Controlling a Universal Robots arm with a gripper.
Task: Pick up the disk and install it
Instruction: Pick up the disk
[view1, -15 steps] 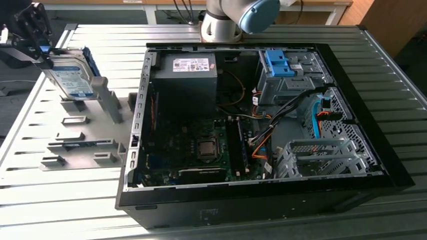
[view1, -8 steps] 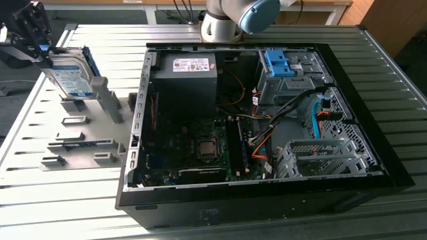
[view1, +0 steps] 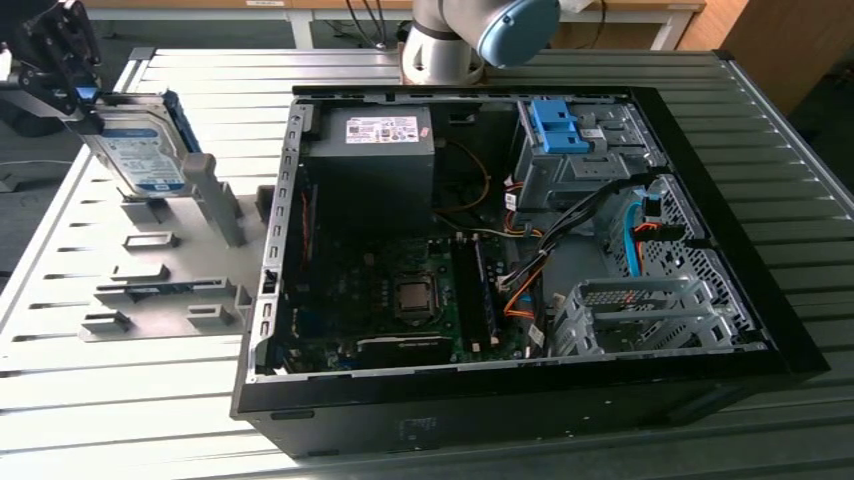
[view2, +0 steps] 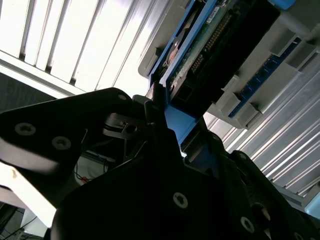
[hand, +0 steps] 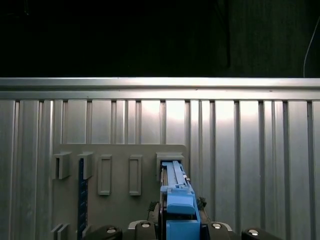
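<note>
One flat rectangular silver hard drive with a white and light-blue label and a blue plastic carrier frame, the disk (view1: 140, 155), is hanging upright directly beneath my one black gripper (view1: 83, 100), which I am clenching on the disk's upper edge. Below my fingertips, in the first wrist view, one grey fixture plate (hand: 120, 152) is carrying five grey slot holders (hand: 104, 175) in a row. The disk's lower end is meeting the holder nearest my fingers, and I cannot tell whether it is clear of that slot. One black open tower computer case (view1: 534, 410) is lying well apart from my gripper, beyond the plate, with one blue plastic latch bracket (view1: 555, 125) on one grey metal bay (view1: 587, 170).

Judged risks: I am gripping only a narrow edge, so the disk could be swinging or slipping under its own weight. A tilted lift could be jamming the frame against the slot wall. A low corner could be striking the case rim or snagging the loose cables (view1: 534, 270) beside the bay.
</note>
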